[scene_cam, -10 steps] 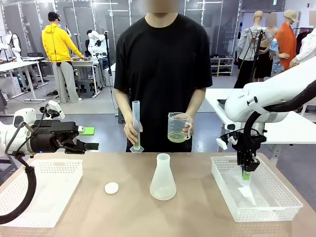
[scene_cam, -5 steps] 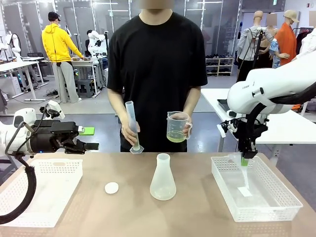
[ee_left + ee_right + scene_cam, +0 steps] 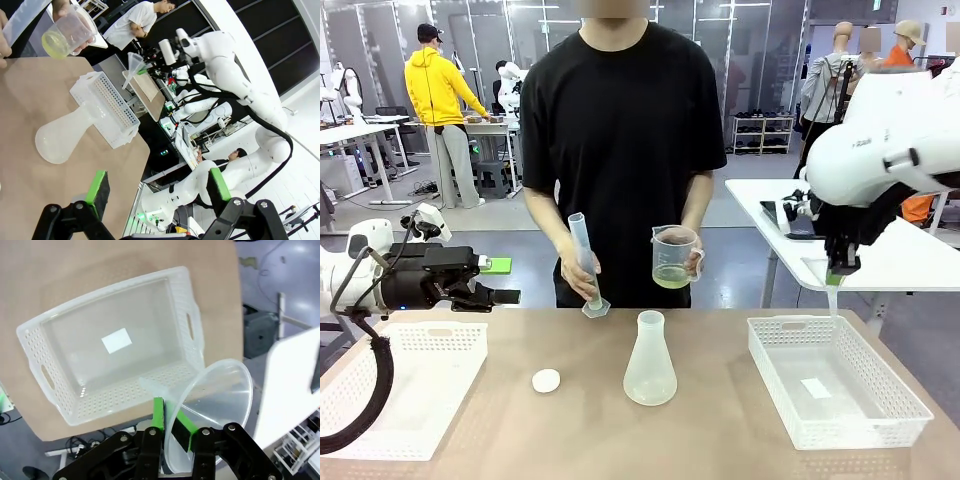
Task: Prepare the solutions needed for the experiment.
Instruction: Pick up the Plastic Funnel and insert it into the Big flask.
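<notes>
Solution (image 3: pixel 670 277): likely sloshing, spilling easily, wanting steady grip at beaker (image 3: pixel 672 248) handle; right fingers (image 3: pixel 158 415) pinching funnel (image 3: pixel 215 390) rim, left fingers (image 3: pixel 97 190) standing spread.

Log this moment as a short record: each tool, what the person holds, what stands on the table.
left tool: open, empty, above the table near the left basket
right tool: shut on the rim of a clear funnel, high above the right basket
person: one hand tilts a graduated cylinder; the other holds a beaker with a shallow layer of yellow-green solution
table: conical flask upright in the middle; white disc beside it, not touching
</notes>
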Controlling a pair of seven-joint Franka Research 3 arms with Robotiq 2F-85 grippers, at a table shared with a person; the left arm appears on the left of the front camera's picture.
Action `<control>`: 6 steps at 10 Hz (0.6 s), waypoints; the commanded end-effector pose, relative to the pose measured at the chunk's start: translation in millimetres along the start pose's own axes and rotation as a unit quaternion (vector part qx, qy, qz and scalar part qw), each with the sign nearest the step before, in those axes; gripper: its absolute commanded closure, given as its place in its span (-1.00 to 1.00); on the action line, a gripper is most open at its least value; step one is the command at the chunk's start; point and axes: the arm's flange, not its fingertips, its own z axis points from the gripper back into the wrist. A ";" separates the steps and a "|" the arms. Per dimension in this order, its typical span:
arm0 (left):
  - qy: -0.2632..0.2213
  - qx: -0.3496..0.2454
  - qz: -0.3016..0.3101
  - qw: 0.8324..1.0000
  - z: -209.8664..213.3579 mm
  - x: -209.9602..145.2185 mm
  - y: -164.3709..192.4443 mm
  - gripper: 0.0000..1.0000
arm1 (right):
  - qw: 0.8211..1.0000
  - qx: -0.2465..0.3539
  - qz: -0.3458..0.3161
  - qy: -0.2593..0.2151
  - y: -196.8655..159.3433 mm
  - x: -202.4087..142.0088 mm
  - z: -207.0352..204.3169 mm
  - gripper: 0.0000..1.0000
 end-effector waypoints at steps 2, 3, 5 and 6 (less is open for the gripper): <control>-0.006 -0.010 0.004 1.000 -1.2 1.0 -1.1 -1.00 | 0.995 -0.091 -0.040 -0.013 23.2 -4.2 25.8 1.00; -0.006 -0.010 0.004 1.000 -1.2 1.0 -1.1 -1.00 | 0.992 -0.112 -0.048 -0.022 26.8 -5.6 35.9 1.00; -0.006 -0.010 0.004 1.000 -1.2 1.0 -1.1 -1.00 | 0.988 -0.139 -0.061 -0.021 31.8 -2.1 43.1 1.00; -0.006 -0.010 0.004 1.000 -1.2 1.0 -1.1 -1.00 | 0.989 -0.131 -0.062 -0.032 29.5 -1.9 39.9 1.00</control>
